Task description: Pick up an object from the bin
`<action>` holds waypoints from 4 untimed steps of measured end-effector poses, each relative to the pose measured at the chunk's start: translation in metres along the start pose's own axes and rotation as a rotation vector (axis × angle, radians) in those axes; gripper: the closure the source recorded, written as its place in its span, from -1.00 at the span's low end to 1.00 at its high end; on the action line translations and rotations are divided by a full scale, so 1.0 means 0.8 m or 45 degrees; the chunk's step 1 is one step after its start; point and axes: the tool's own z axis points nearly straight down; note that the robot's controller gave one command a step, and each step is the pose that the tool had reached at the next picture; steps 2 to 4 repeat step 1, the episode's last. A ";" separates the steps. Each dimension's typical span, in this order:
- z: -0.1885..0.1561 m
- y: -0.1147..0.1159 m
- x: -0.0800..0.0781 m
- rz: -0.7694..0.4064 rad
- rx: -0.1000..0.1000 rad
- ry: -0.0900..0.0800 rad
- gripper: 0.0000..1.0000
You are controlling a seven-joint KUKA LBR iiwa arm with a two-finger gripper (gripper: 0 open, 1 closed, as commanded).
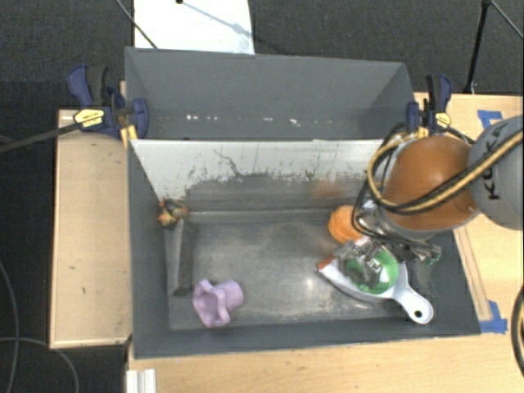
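The end effector [370, 259] is hanging low in the bin [270, 97], near its front-right corner, with the arm's rounded orange cover [430, 178] bulking above it. From where I am standing I cannot tell whether it is spread or pressed together, since the wrist is hiding its tip. Directly beneath it a white scoop-like utensil [409, 303] is lying flat on the bin floor, with something green sitting in its bowl and a small red bit showing at its far end. Its long axis is running diagonally, and the handle, with a hole at its tip, is pointing toward the front-right corner while the bowl end is pointing back toward the middle of the floor. An orange ball [341, 223] is resting just behind the utensil, close to the end effector. A purple lump [217, 300] is sitting well apart near the front-left corner, and a small brownish thing [170, 213] is tucked into the back-left corner. I am judging this as the grasping step, over the utensil. The next move seems to be calling for a firm closure across the bowl or handle, clear of the ball, then a straight lift.
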 end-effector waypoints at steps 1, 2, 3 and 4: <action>0.001 0.000 0.001 0.004 -0.002 0.003 -1.00; 0.001 0.000 0.001 0.004 -0.002 0.003 -1.00; 0.001 0.000 0.001 0.004 -0.002 0.003 -1.00; 0.001 0.000 0.001 0.004 -0.002 0.003 -1.00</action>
